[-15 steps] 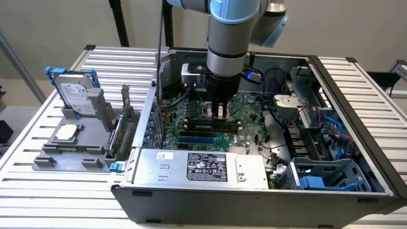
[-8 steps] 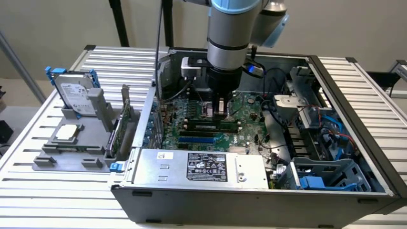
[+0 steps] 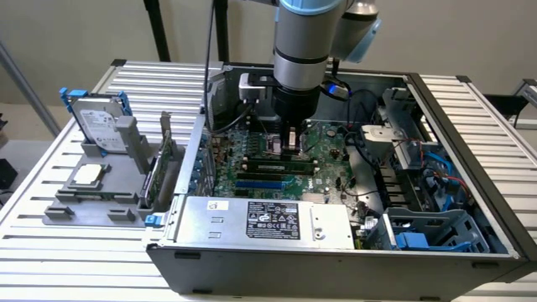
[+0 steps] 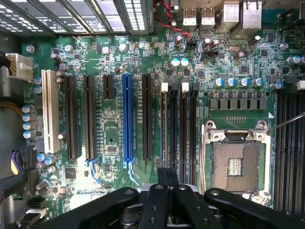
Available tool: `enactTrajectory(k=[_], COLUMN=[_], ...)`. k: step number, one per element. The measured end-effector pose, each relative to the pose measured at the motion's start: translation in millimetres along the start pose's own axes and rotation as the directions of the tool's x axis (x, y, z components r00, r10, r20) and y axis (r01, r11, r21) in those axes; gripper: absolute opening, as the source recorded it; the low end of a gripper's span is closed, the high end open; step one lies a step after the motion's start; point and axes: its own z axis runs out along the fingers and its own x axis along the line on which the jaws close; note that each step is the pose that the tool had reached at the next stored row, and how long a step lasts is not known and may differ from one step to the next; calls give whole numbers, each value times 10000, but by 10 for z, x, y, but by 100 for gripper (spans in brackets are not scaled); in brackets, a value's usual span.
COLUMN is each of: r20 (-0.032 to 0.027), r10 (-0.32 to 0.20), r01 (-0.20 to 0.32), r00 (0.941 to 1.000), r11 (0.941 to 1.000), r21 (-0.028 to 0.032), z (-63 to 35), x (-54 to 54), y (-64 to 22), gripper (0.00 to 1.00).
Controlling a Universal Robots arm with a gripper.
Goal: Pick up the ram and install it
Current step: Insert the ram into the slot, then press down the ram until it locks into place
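Observation:
The open computer case (image 3: 470, 157) lies on its side with the green motherboard (image 4: 109, 129) facing up. My gripper (image 3: 290, 150) hangs inside it over the black memory slots (image 4: 174, 129), between the blue slot (image 4: 127, 119) and the empty CPU socket (image 4: 236, 164). In the wrist view the gripper (image 4: 167, 183) has its black fingers (image 4: 155, 202) drawn together, with nothing green between them. Just under the gripper in the exterior view, a long thin green stick with dark chips, the ram (image 3: 281, 166), stands on edge along the slots. Whether the fingers touch it I cannot tell.
Toward the exterior view's left, a grey fixture (image 3: 84, 204) holds a hard drive (image 3: 99, 123), a CPU chip (image 3: 88, 176) and a green expansion card with a bracket (image 3: 160, 165). The power supply (image 3: 264, 220) fills the case's near side. A drive cage (image 3: 428, 229) and cables (image 3: 436, 170) crowd the exterior view's right.

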Motion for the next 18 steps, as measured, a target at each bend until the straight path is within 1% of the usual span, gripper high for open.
enactTrajectory(k=[11, 14, 18], r20=[0, -1, 0], r10=[1, 0, -1], r01=[-1, 0, 1], r00=[10000, 10000, 10000], r11=[10000, 10000, 10000], r21=[1, 1, 1], z=[9, 31, 84], x=[0, -1, -5], y=[10, 15, 20], gripper=[11, 11, 11])
